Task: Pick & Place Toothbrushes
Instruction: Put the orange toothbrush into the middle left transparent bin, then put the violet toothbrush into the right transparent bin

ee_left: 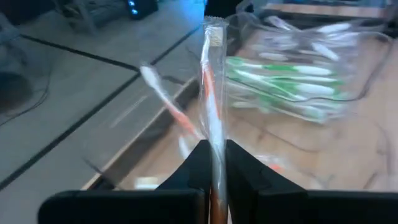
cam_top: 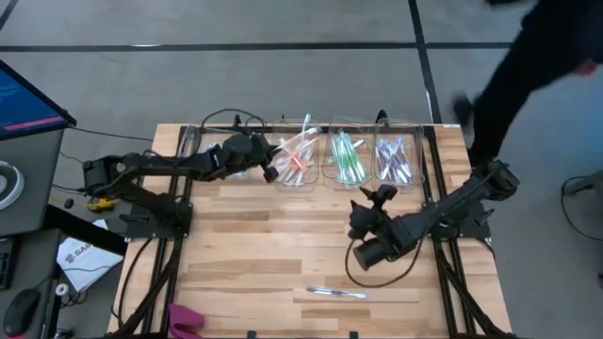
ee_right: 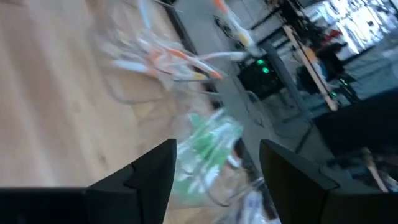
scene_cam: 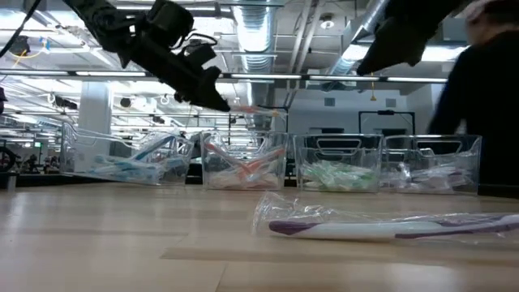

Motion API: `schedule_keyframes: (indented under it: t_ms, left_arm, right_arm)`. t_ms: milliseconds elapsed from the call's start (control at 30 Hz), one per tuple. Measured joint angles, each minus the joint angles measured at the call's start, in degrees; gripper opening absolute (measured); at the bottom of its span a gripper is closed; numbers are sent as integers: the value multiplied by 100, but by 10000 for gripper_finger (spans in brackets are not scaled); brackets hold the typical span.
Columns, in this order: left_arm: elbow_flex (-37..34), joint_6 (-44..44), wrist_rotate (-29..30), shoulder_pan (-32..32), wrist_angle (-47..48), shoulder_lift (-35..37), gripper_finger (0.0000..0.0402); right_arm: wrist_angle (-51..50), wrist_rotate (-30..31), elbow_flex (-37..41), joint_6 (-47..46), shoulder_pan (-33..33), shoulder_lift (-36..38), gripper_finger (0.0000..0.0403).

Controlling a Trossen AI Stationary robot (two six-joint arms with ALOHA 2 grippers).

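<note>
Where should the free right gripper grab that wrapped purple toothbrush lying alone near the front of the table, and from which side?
Grip the purple toothbrush at mid-handle, coming straight down from above. It lies flat and alone on the table, its length running left to right, so the fingers should probably straddle its thin width. The loose clear wrapper may slip. The right gripper is open and empty; the left gripper is shut on an orange toothbrush.

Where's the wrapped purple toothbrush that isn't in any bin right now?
The purple toothbrush lies alone on the wooden table near its front edge in the high view, in front of the right gripper and well away from the clear bins along the back.
</note>
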State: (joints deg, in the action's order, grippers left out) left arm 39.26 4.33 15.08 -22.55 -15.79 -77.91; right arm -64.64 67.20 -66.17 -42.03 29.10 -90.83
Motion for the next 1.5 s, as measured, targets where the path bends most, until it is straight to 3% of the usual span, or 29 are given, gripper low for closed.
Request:
schedule_keyframes:
  t_ms: [167,433,633,1133,1367,1500]
  left_arm:
    - [-167,-383,10,-205,-448,-382,17]
    - [57,-957,-414,-196,-1193,-1729,18]
    - [142,-1371,-400,-211,-1150,-1962,45]
    - [132,-1426,-451,188,-1070,-901,184]
    - [-121,-1017,-494,706,-1071,200,193]
    - [-429,-1019,-1018,1022,-1331,581,185]
  right_arm:
    - [-159,17,-2,-6,-227,0,225]
    - [-294,13,-2,45,-266,0,225]
    - [-442,15,-2,43,-264,0,225]
    - [-437,-27,-2,-133,-260,0,225]
    - [-312,-675,-7,408,-245,0,225]
    - [-194,-1090,-9,677,-245,0,225]
